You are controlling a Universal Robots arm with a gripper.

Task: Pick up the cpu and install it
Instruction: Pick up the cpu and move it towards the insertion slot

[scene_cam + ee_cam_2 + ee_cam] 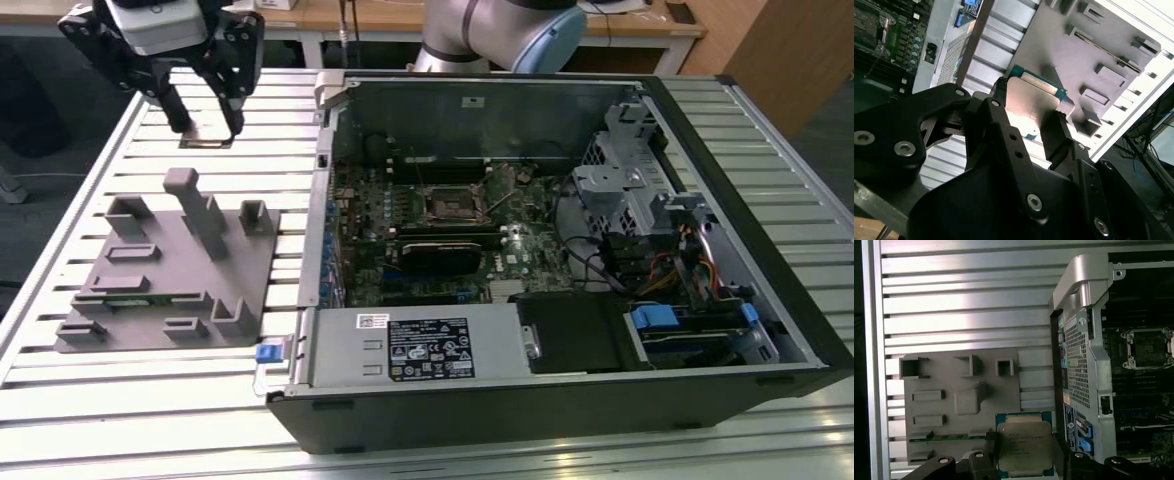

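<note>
My gripper hangs over the slatted table at the exterior view's far left, beyond the grey fixture. It is shut on the cpu, a flat square chip with a pale metal top and a green rim. In both wrist views the cpu sits clamped by its two opposite edges between the black fingers, lifted off the surface. The black square socket lies on the motherboard inside the open computer case, to the exterior view's right of the gripper.
A grey plastic fixture with upright posts and slots lies on the slatted aluminium table. The case wall stands between gripper and motherboard. Drive cages and cables fill the case's right side.
</note>
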